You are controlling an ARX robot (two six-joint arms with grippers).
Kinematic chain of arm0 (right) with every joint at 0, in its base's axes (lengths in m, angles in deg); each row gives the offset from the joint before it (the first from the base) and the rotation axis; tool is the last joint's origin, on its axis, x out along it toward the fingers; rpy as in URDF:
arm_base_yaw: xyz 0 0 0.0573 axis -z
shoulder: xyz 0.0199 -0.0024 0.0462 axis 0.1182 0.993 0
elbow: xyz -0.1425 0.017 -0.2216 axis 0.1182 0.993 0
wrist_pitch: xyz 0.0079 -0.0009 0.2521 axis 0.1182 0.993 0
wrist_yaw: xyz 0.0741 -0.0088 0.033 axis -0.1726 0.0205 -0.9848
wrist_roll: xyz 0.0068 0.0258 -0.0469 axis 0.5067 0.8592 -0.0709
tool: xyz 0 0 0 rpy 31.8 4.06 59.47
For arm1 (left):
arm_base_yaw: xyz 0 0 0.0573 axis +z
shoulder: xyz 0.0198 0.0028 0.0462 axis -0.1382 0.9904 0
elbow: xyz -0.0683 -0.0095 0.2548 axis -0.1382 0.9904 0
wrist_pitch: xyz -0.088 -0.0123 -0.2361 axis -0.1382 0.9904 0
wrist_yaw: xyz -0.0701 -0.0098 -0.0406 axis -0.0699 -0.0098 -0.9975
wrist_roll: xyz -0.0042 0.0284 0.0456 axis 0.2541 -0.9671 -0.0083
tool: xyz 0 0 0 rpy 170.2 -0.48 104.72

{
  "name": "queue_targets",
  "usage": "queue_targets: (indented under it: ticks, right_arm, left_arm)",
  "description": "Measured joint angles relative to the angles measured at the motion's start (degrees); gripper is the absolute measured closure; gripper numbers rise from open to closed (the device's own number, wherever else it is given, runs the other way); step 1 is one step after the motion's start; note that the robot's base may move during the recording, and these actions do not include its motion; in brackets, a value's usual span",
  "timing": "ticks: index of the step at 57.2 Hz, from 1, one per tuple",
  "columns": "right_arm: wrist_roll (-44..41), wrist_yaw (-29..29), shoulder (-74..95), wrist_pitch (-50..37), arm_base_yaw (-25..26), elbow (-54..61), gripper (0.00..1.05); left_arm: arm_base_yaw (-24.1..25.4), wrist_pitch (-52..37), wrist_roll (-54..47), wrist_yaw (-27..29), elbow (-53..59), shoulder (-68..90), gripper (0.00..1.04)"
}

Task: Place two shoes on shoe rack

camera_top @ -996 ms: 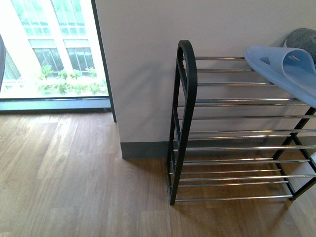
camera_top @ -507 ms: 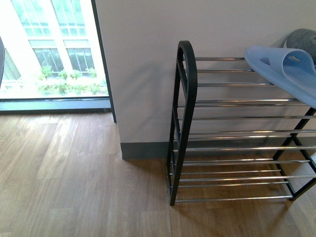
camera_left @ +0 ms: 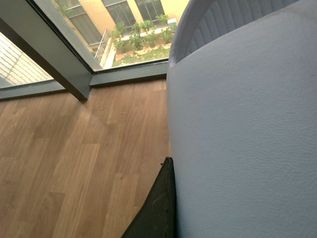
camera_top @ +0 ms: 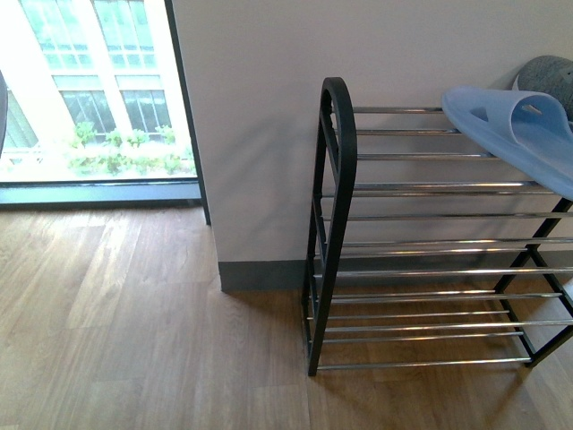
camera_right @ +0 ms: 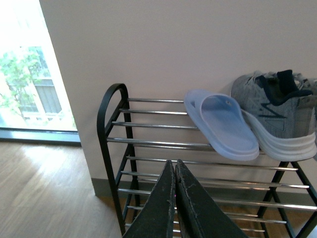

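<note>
Pale blue slide (camera_right: 224, 125) and grey sneaker (camera_right: 277, 114) sat touching on shoe rack (camera_right: 148, 144) top shelf. Right claw (camera_right: 174, 171) closed, empty; left claw's state unreadable.

Pale blue slide (camera_right: 224, 124) and grey sneaker (camera_right: 277, 116) sit touching atop the shoe rack (camera_right: 148, 144).

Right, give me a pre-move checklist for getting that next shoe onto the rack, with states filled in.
1. Free space on the top shelf of the shoe rack beside the blue slide: ok.
2. Grey sneaker already seated on the top shelf, next to the slide: ok.
3. Right end effector empty, fingers closed together: ok.
4. Left end effector against a pale blue-white textured surface; whether it is actually gripped: cannot tell.
5. Second sneaker's location: on the top shelf behind the first, partly in view.
</note>
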Motion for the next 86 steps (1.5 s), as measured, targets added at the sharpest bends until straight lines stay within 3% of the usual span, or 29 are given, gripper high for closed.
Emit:
queue_targets:
  ticks: [8,22,37,76,82,86]
  right_arm:
    - [-0.02,0.02,-0.24,0.24,0.0,0.0,1.03]
    - [-0.02,0.0,-0.37,0.24,0.0,0.0,0.49]
    - [-0.02,-0.22,-0.37,0.28,0.0,0.0,0.08]
    - [-0.02,0.2,-0.42,0.39,-0.15,0.0,0.09]
    - [-0.02,0.17,-0.42,0.39,-0.15,0.02,0.09]
    - [-0.02,0.15,-0.42,0.39,-0.15,0.0,0.09]
  left_arm:
    - [-0.02,-0.02,0.0,-0.09,0.0,0.02,1.03]
    - [0.0,-0.02,0.0,-0.04,0.0,0.02,1.03]
    - [0.24,0.0,0.0,0.13,0.0,0.0,1.03]
    - [-0.22,-0.02,0.02,-0.24,0.07,0.02,1.03]
    - [-0.42,-9.51,4.94,-4.61,1.05,2.36,1.03]
    - [-1.88,-5.95,9.64,-6.91,-4.0,4.79,1.03]
